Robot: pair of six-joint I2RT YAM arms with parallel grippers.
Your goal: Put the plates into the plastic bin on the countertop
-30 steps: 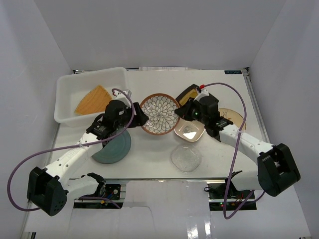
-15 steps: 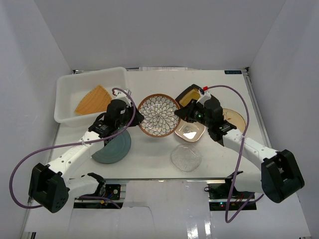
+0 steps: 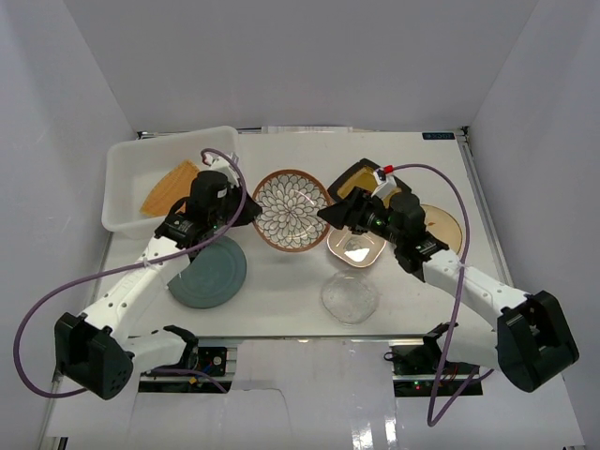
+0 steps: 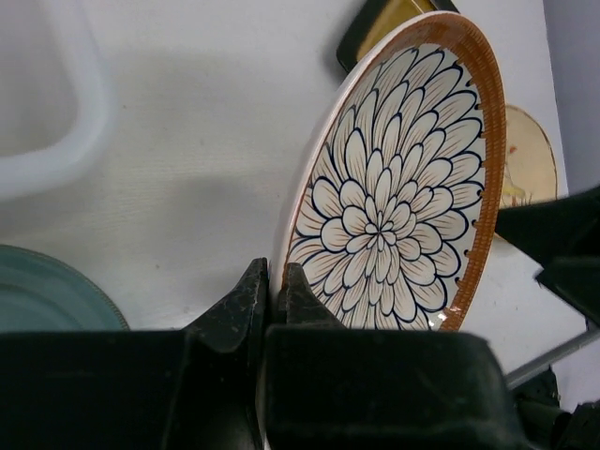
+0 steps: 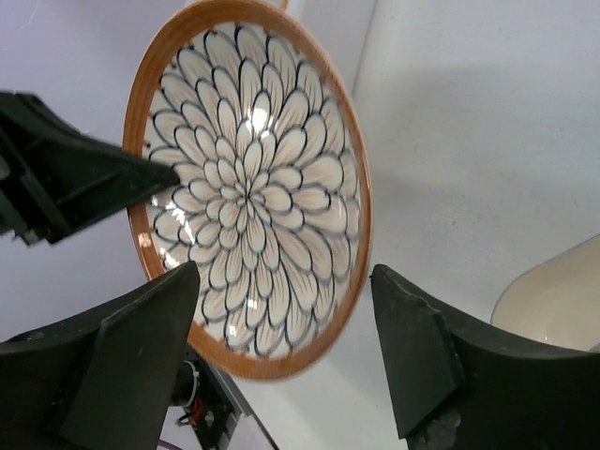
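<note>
The brown-rimmed petal-patterned plate (image 3: 292, 210) is tilted up off the countertop (image 3: 281, 300) at mid-table. My left gripper (image 3: 250, 214) is shut on its left rim; in the left wrist view the rim sits pinched between the jaws of the left gripper (image 4: 275, 281), with the plate (image 4: 403, 187) standing on edge. My right gripper (image 3: 331, 214) is open at the plate's right edge. In the right wrist view that gripper (image 5: 286, 277) has its jaws spread wide before the plate (image 5: 248, 187), not touching it. The plastic bin (image 3: 120, 178) at the back left holds the orange fan-shaped plate (image 3: 169, 187).
A grey-blue plate (image 3: 211, 275) lies under the left arm. A cream squarish bowl (image 3: 356, 247), a clear glass plate (image 3: 350, 297), a black square plate (image 3: 361, 176) and a cream floral plate (image 3: 442, 223) lie around the right arm. White walls close in on both sides.
My right gripper has opened and let go of the petal plate. My left gripper has shut on its left rim, and the plate has shifted slightly left toward the bin.
</note>
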